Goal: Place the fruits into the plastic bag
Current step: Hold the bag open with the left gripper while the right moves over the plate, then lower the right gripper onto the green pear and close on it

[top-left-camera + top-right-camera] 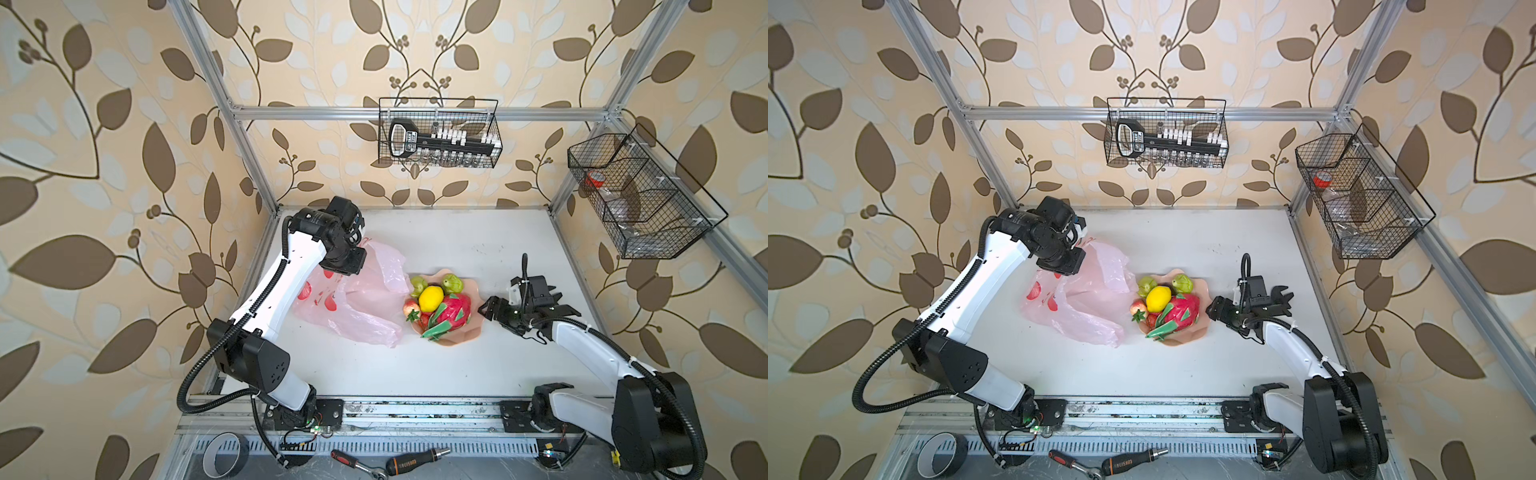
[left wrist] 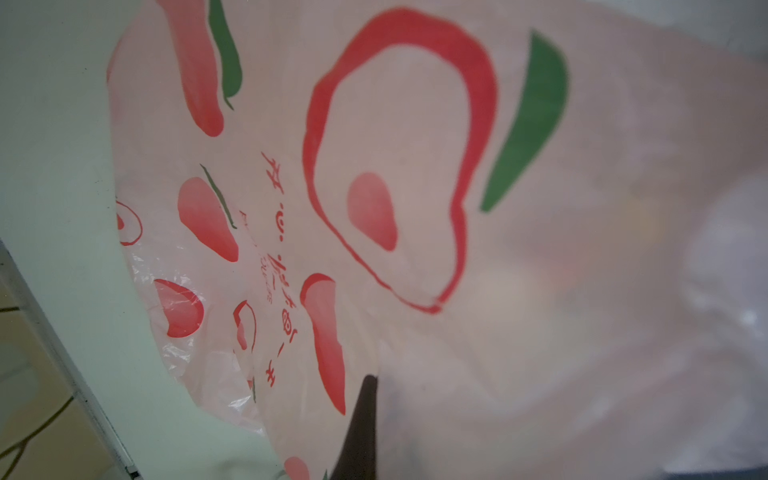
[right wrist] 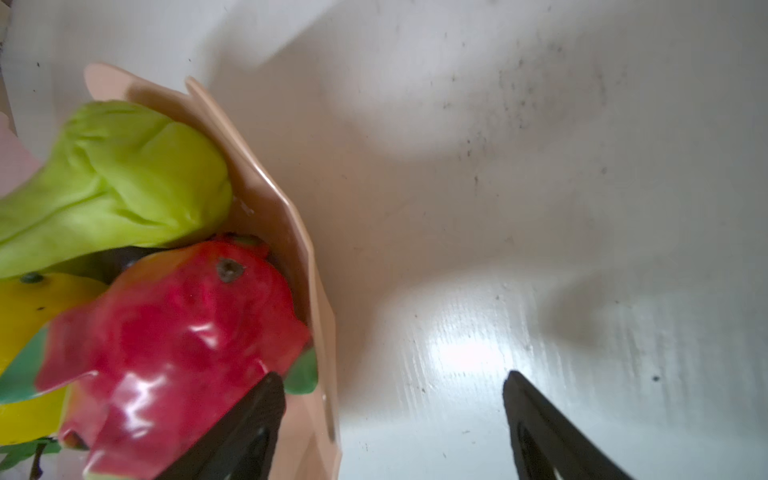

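The fruits lie heaped in a peach scalloped bowl (image 1: pixel 469 332) at mid-table: a yellow lemon (image 1: pixel 431 299), a pink-red dragon fruit (image 1: pixel 454 311) (image 3: pixel 166 332), two green fruits (image 1: pixel 419 284) (image 1: pixel 453 284) and a strawberry (image 1: pixel 411 309). The pink plastic bag (image 1: pixel 365 307) (image 2: pixel 415 166) lies crumpled just left of the bowl. My left gripper (image 2: pixel 374 380) is shut on the bag's film, holding its far edge up; the wrist hides its fingers from above. My right gripper (image 3: pixel 392 374) (image 1: pixel 524 311) stands open beside the bowl's right rim with nothing between its fingers.
Wire baskets hang on the back wall (image 1: pixel 438 133) and on the right frame (image 1: pixel 640 195). Beyond the front rail lie a tape roll (image 1: pixel 224 455), a ratchet (image 1: pixel 353 459) and a screwdriver (image 1: pixel 415 459). Aluminium posts stand at the table's back corners.
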Available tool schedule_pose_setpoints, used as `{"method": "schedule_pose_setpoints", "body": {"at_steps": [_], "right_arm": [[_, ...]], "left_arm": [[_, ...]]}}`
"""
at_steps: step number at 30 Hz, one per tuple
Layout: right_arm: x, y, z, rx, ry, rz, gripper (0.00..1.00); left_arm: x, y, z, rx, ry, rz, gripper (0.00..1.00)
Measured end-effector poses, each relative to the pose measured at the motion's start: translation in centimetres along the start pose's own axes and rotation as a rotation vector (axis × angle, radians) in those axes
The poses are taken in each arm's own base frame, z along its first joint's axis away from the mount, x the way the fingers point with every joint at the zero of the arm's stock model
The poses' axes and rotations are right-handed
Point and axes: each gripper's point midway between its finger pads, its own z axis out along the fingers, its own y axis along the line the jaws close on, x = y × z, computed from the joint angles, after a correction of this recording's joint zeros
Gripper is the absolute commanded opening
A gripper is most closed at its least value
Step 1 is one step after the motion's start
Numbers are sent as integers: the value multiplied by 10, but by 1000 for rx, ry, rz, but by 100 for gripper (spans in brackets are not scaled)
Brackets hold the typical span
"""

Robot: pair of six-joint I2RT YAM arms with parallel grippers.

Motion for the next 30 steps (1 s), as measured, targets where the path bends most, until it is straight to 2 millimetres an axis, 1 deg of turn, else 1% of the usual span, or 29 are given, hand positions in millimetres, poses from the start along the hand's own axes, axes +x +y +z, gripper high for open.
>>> {"method": "schedule_pose_setpoints", "body": {"at_steps": [3,6,9,11,14,16,18,20,23,26,30], "right_arm": [[-14,12,-20,-14,-55,-30,90],[-31,30,-46,-45,-121,-72,91],[-44,51,-68,-83,-167,-131,96],[-43,74,-79,-120,-175,-204,97],[-30,118,-88,-202,-145,-331,97],[-19,144,-89,-244,-114,-404,97],[-6,169,-86,-272,-78,-475,97],[6,189,-80,-279,-46,-538,97],[16,211,-68,-252,-18,-619,98],[19,226,-56,-216,-13,-680,98],[16,231,-35,-155,-6,-729,98]], "left_arm": [[4,7,1,-38,15,-1,0],[7,13,1,-70,27,-3,0],[11,15,4,-81,41,-6,0],[13,15,5,-81,52,-10,0],[16,15,8,-79,63,-14,0],[17,15,11,-77,71,-18,0],[20,14,14,-72,79,-23,0],[22,14,17,-69,90,-30,0],[26,14,22,-63,104,-37,0],[27,17,24,-62,109,-52,0],[28,29,24,-69,102,-90,0]]}}
